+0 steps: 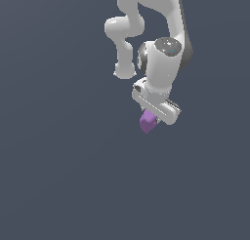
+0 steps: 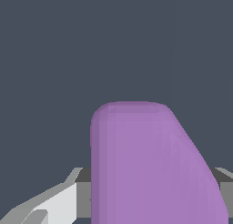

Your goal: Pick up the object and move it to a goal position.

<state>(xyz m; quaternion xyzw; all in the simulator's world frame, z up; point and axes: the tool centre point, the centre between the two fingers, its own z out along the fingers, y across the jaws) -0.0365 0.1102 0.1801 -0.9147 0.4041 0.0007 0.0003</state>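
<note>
We see the white gripper [image 1: 152, 116] pointing down, its fingers [image 2: 50, 205] clamped on the purple object [image 1: 147, 122], which protrudes beneath them against plain dark grey ground [image 1: 58, 175].

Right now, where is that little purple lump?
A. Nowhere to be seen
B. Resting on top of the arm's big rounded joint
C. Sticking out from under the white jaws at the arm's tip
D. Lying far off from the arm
C: in the exterior view the purple lump pokes out just below the gripper, and the wrist view shows it filling the space between the jaws.
</note>
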